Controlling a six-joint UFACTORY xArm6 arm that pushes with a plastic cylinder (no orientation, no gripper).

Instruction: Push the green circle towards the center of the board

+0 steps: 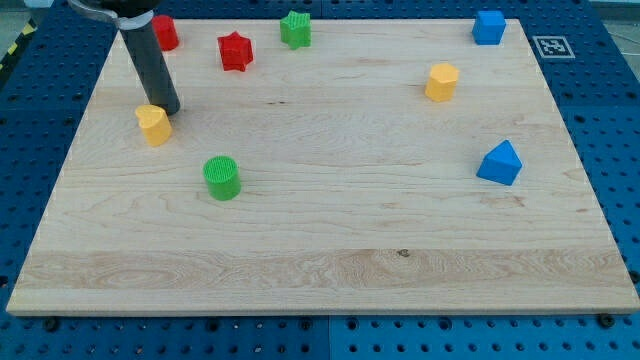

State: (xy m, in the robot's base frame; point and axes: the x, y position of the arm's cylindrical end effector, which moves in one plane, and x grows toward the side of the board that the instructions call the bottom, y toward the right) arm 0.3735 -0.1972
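Note:
The green circle (222, 177) is a short ribbed cylinder on the wooden board (330, 250), left of the middle. My tip (168, 110) stands at the view's upper left, touching or just behind the top of a yellow block (153, 124). The tip is up and to the left of the green circle, well apart from it. The dark rod rises from the tip toward the view's top left.
A red round block (165, 32) and a red star (235, 51) sit near the top left. A green star (295, 29) is at top middle. A yellow hexagon-like block (441, 82), a blue cube (488, 27) and a blue triangle (500, 163) lie on the right.

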